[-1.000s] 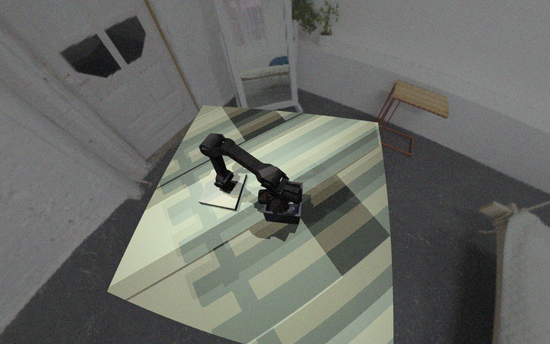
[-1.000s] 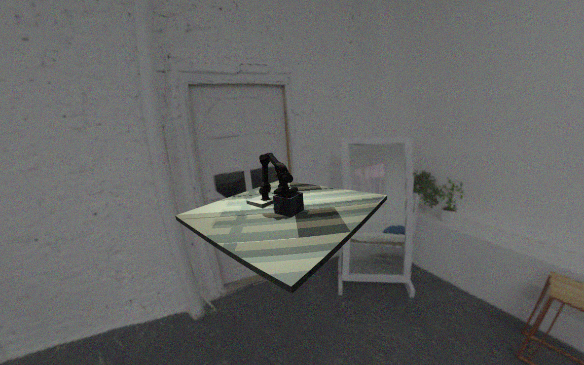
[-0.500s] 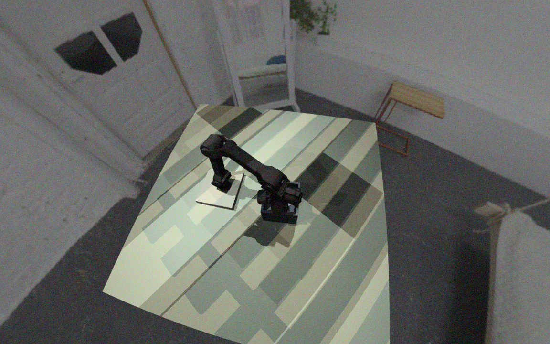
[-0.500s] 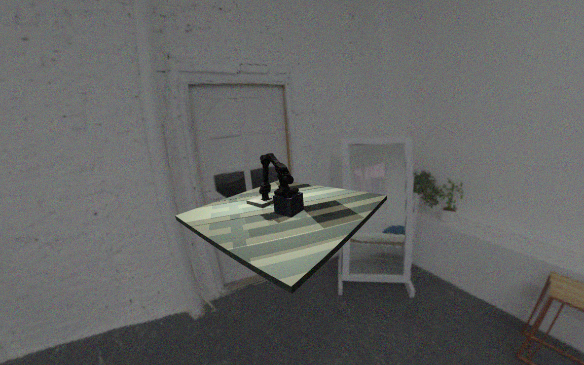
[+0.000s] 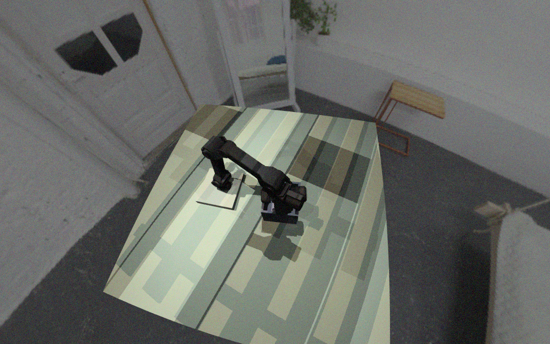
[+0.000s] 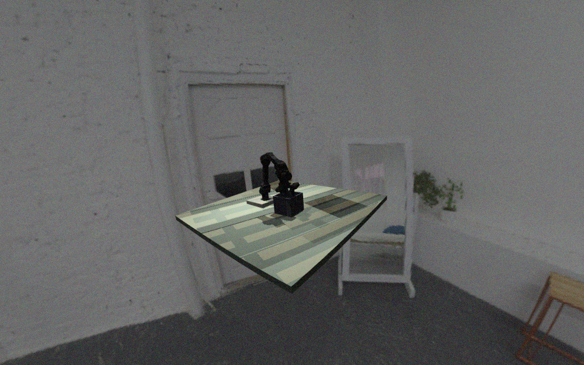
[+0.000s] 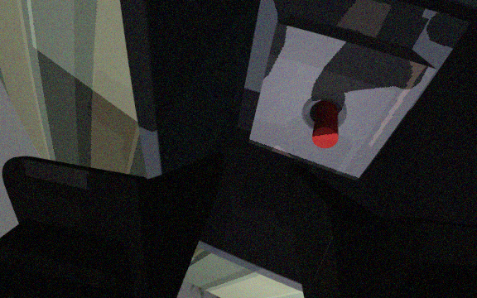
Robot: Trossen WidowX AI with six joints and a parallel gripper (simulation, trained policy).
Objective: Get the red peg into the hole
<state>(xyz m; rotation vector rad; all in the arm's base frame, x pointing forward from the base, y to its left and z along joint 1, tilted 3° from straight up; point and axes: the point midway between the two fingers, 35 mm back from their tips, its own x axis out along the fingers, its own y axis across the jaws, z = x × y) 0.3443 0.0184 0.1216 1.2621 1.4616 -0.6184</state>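
Green-and-beige counter (image 5: 234,274) (image 6: 285,254) (image 7: 110,62) carries black arm (image 5: 242,158) (image 6: 264,174), dark box (image 5: 280,219) (image 6: 288,204) (image 7: 189,83) to its right. Fingers apart, nothing gripped. Bottom plate (image 7: 280,95): red peg (image 7: 325,140) in its hole, top still proud; depth unclear. Risk: peg may jam short if tilted, or a skewed push or retreating finger could knock it.

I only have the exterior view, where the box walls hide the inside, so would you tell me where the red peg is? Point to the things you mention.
Observer: The wrist view shows the red peg (image 7: 325,126) inside the box (image 5: 279,218) (image 6: 288,205) (image 7: 258,62), its lower end apparently in the hole (image 7: 315,112).
Operator: Thank you; is it fully seated?
Observer: No, a good part of it sticks up above the plate (image 7: 281,103).
Operator: Is the hand (image 5: 281,209) (image 6: 288,189) (image 7: 256,166) gripping it?
Observer: No, the hand is open and the peg stands clear of the fingers.
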